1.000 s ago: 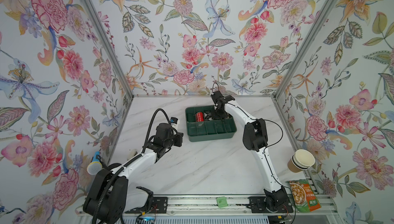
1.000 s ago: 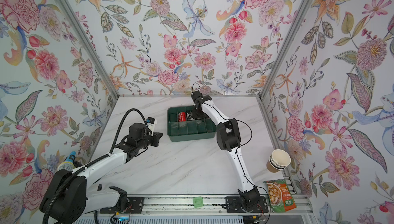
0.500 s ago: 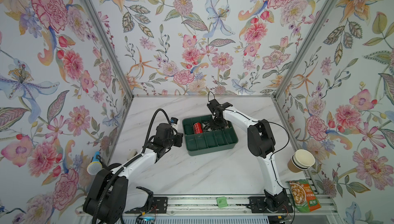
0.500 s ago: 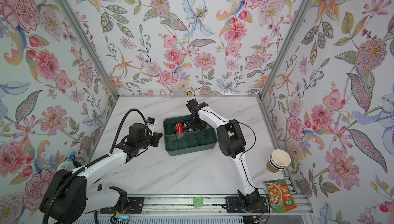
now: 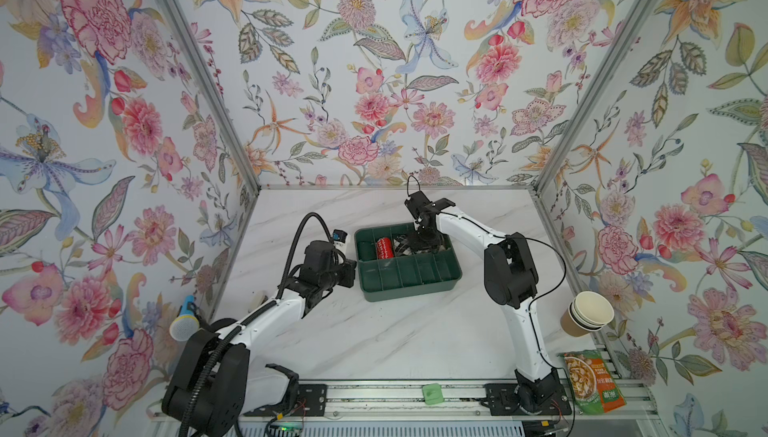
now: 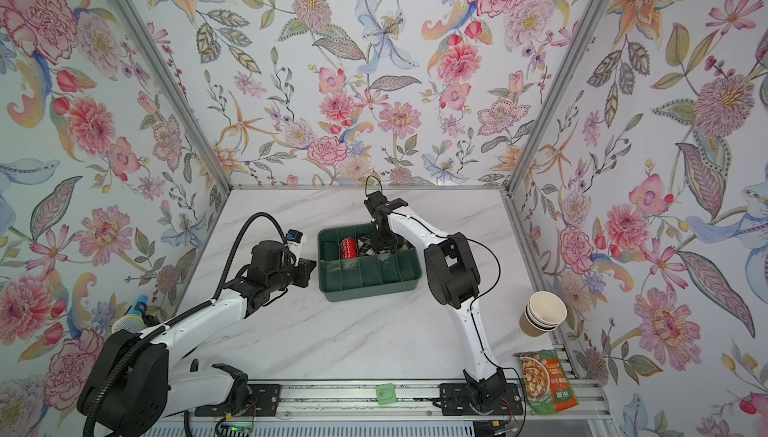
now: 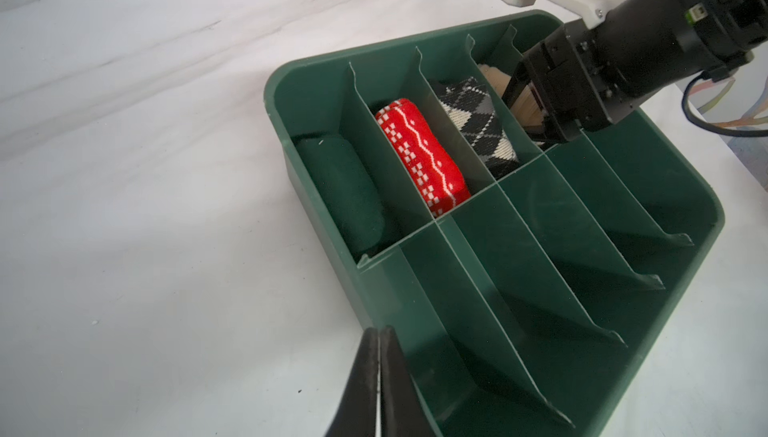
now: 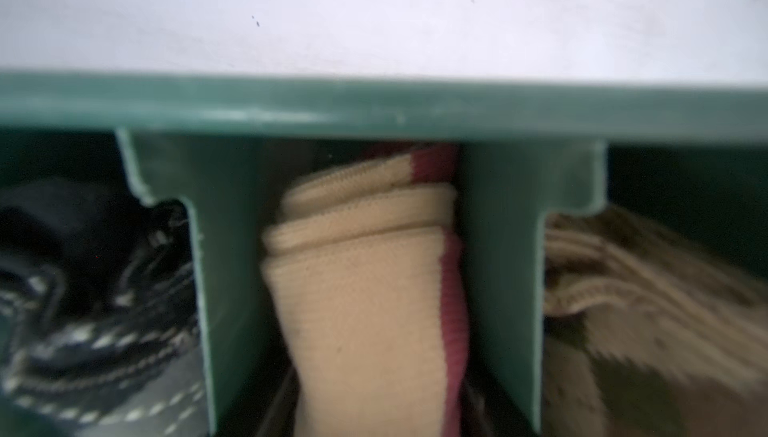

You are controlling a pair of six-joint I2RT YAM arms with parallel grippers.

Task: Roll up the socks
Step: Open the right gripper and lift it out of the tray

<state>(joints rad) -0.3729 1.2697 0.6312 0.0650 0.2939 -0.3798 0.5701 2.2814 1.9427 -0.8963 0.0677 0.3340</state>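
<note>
One marble desk (image 5: pixel 374 339) carried a green divided tray (image 5: pixel 409 287). Rolled socks (image 7: pixel 419 156) lay in its far row. The right fingers (image 7: pixel 513 83) straddled the beige sock (image 8: pixel 365 289); whether they gripped it, I couldn't tell. The left fingers (image 7: pixel 368 372), pressed together and empty, hung just beside the tray's left side.

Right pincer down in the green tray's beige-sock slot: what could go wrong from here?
1. The beige sock looks loosely layered. If the right pincer lifts out with fabric snagged on it, the roll could unravel or come out of the slot.
2. Thin dividers flank that slot closely. A catch on one could tug the green tray, which nothing holds: the left pincer is shut beside it, gripping nothing.
</note>
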